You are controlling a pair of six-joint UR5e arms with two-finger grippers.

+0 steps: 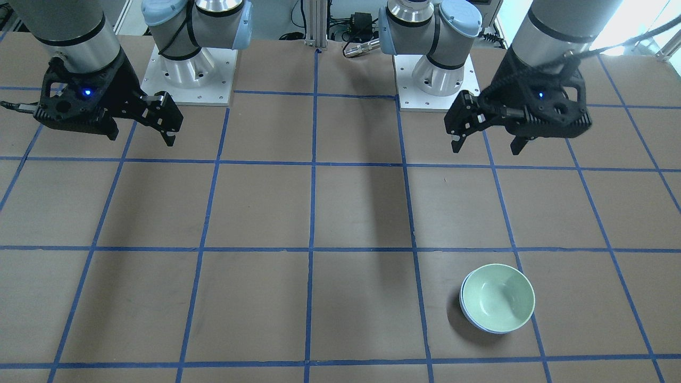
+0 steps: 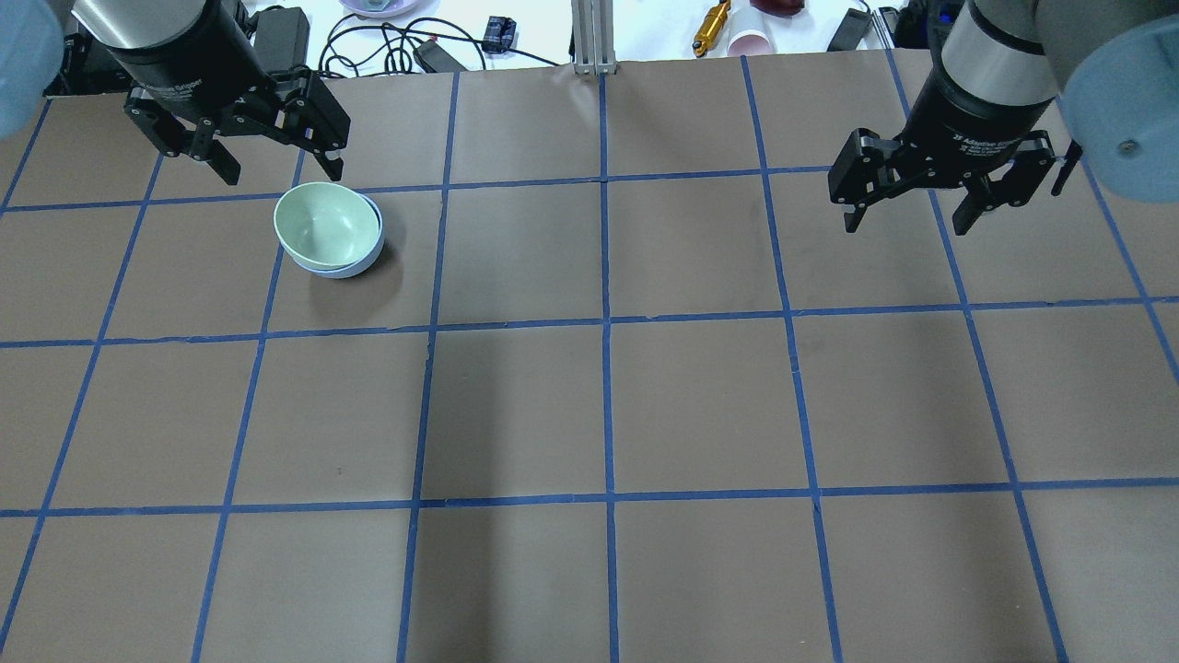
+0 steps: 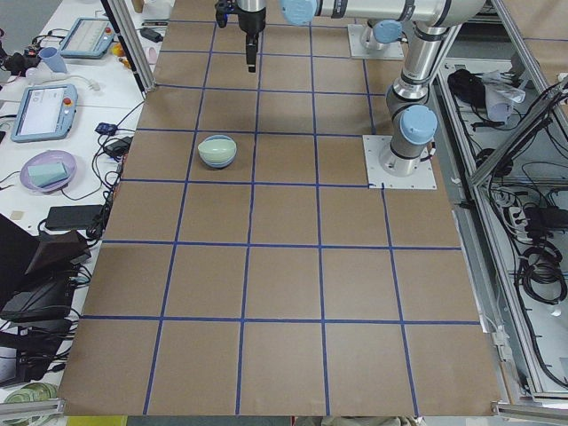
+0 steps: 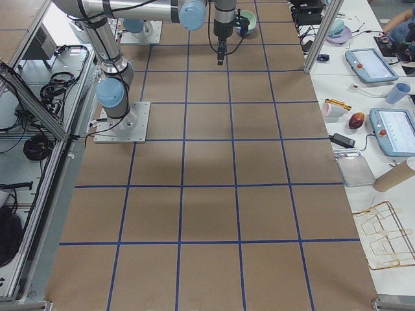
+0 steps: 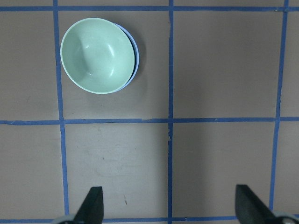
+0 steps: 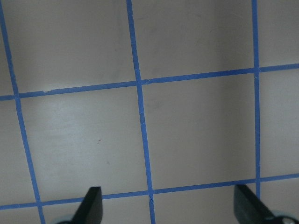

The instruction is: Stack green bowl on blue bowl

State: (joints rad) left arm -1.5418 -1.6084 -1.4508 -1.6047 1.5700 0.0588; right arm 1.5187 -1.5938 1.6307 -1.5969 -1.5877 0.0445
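Note:
The green bowl [image 1: 500, 297] sits nested inside the blue bowl [image 1: 480, 323], upright on the table. Only a thin rim of the blue bowl shows under it. In the overhead view the green bowl [image 2: 324, 224] and blue bowl [image 2: 367, 262] are at the far left. In the left wrist view the green bowl [image 5: 97, 55] covers the blue bowl [image 5: 135, 49]. My left gripper [image 2: 281, 173] is open and empty, raised above the table just short of the bowls. My right gripper [image 2: 905, 226] is open and empty, raised over bare table at the far right.
The two robot bases [image 1: 189, 80] [image 1: 433, 80] stand at the robot's table edge. Cables, a gold tool [image 2: 711, 26] and a pink cup [image 2: 751, 41] lie past the far edge. Tablets and a purple dish [image 3: 49, 170] sit on the side bench.

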